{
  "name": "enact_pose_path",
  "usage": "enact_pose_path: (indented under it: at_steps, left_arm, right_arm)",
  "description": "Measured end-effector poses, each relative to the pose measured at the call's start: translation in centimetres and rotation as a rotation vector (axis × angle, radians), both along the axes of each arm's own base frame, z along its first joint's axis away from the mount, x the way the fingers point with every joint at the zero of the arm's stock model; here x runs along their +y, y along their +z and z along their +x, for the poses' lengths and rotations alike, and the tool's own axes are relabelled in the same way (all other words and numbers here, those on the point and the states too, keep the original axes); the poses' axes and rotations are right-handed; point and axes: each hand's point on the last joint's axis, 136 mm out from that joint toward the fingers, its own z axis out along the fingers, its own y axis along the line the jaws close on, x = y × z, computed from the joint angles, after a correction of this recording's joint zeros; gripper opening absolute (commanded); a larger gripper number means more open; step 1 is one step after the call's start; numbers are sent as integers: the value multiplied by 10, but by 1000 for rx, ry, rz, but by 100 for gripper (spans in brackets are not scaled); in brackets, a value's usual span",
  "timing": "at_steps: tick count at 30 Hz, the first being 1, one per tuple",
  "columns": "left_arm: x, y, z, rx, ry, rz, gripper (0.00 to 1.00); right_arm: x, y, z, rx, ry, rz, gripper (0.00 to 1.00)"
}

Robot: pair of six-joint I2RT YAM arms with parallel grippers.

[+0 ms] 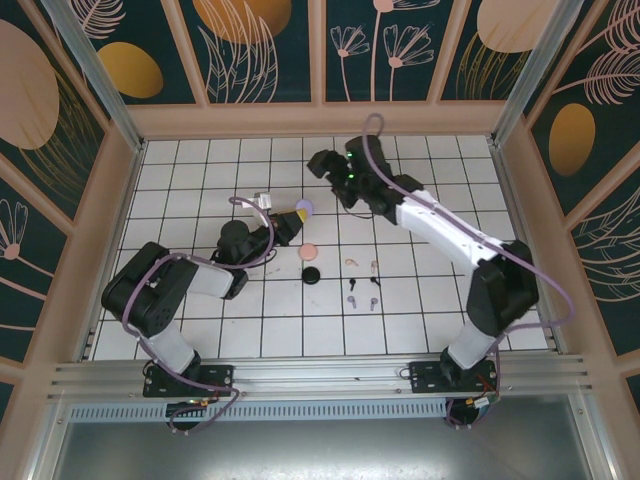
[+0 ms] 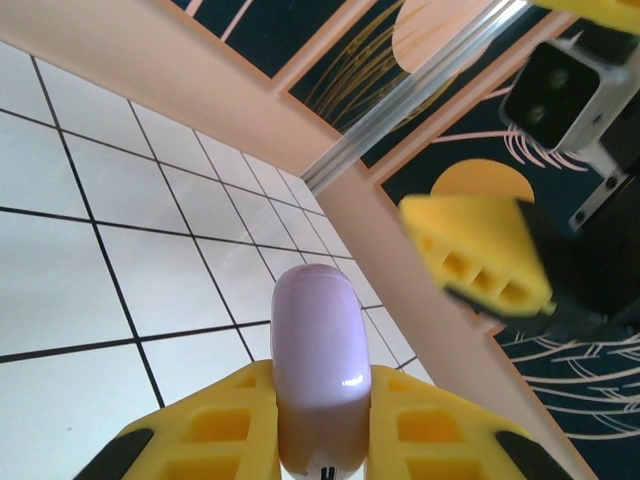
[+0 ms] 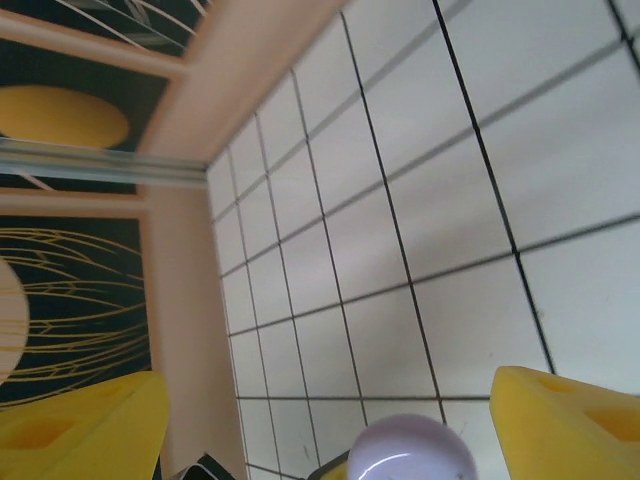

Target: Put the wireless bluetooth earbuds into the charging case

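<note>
My left gripper (image 2: pixel 320 385) is shut on a lilac charging case (image 2: pixel 320 350), which stands on edge between the yellow fingers (image 2: pixel 220 420). From above, the left gripper (image 1: pixel 297 216) holds this case (image 1: pixel 305 206) over the middle of the table. My right gripper (image 3: pixel 325 400) is open, its fingers wide apart and not touching the lilac case. Seen from above, the right gripper (image 1: pixel 320 178) is just behind the case. Six tiny earbuds lie on the tiles: a pink pair (image 1: pixel 350 263), a black pair (image 1: pixel 352 281) and a lilac pair (image 1: pixel 352 298).
A pink round case (image 1: pixel 309 250) and a black round case (image 1: pixel 312 273) lie left of the earbuds. The white tiled table (image 1: pixel 200 310) is ringed by wooden walls (image 1: pixel 320 120).
</note>
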Motion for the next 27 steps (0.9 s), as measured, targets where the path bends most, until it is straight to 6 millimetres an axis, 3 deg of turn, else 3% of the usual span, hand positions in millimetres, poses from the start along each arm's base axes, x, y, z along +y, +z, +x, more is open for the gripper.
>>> enact_pose_path:
  at_steps: [4, 10, 19, 27]
  left_arm:
    - [-4, 18, -5, -38, -38, 50, 0]
    - [-16, 49, -10, -117, -126, 140, 0]
    - [-40, 55, -25, -113, -331, 182, 0]
    - [-46, 44, -35, -79, -419, 177, 0]
  right_arm:
    - [-40, 11, -11, -130, 29, -44, 84]
    - [-73, 0, -42, -328, 185, -143, 84]
    - [-50, -1, -76, -528, 481, -141, 82]
    - [-39, -12, -79, -536, 557, -114, 79]
